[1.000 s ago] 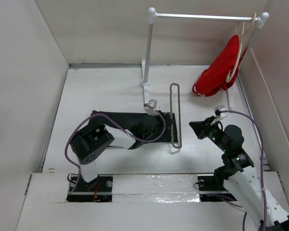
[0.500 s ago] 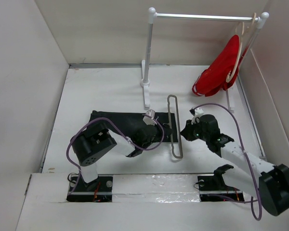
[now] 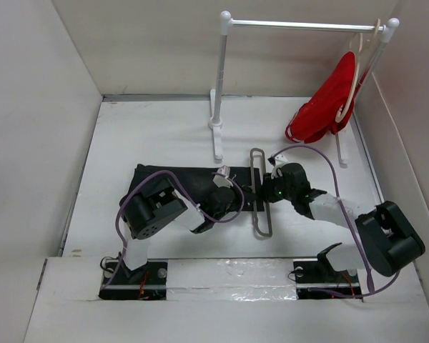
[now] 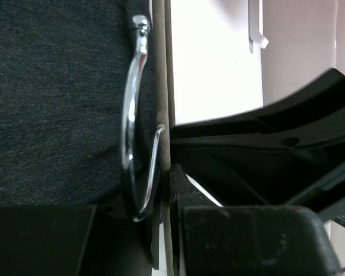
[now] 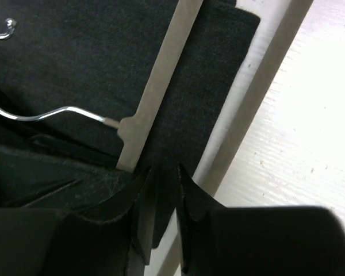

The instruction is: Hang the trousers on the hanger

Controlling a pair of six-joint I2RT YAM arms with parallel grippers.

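The black trousers point(image 3: 193, 174) lie folded flat on the white table. Over their right end lies the pale grey hanger point(image 3: 269, 221). My left gripper point(image 3: 236, 196) is shut on the hanger's flat grey bar point(image 4: 164, 86), and the chrome hook point(image 4: 129, 115) rests on the trousers point(image 4: 52, 86) beside it. From the right, my right gripper point(image 3: 263, 193) is low over the same end. In the right wrist view its fingers point(image 5: 164, 172) stand a narrow gap apart, and the trousers' edge point(image 5: 218, 57) shows in that gap between the hanger's two bars point(image 5: 161, 75).
A white clothes rack point(image 3: 300, 25) stands at the back, its left post point(image 3: 220, 78) and foot close behind the hanger. A red garment point(image 3: 327, 103) hangs on a beige hanger point(image 3: 354, 71) at the rack's right end. White walls close in on both sides.
My right arm has swung in from the right and come down to the hanger, its fingers parting slightly. The left arm sank slightly, still holding the hanger, which shifted a little.
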